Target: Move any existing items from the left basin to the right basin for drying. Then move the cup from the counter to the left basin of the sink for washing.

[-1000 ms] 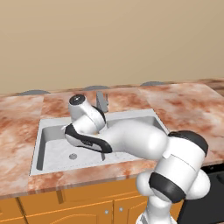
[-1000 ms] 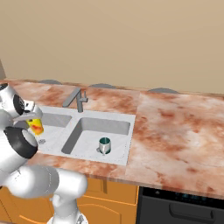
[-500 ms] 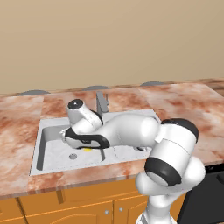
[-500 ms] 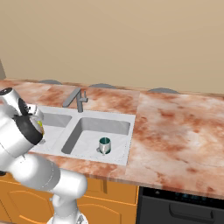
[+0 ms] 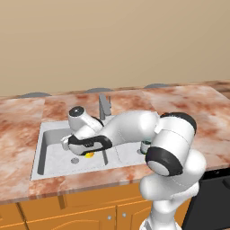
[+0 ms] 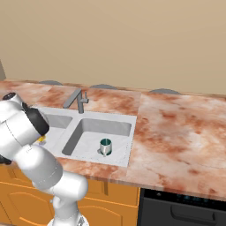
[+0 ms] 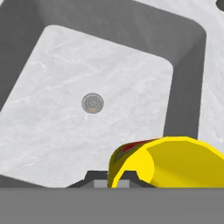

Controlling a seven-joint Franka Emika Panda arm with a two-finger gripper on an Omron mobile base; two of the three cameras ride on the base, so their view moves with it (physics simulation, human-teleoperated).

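Yellow cup (image 7: 170, 162), pinched tilted by the gripper (image 5: 85, 152) at centre-left of the frame over the left basin (image 7: 87, 74), could tip when released.

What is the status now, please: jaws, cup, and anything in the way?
Gripper jaws shut on the yellow cup, low over the left basin. Teal-lined mug upright in the right basin. Basin floor below looks clear, only the drain.

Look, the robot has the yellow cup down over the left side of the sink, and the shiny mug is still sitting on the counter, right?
Not quite. The mug sits in the right basin of the sink, not on the counter; the right base view shows it. The yellow cup really is held over the left basin.
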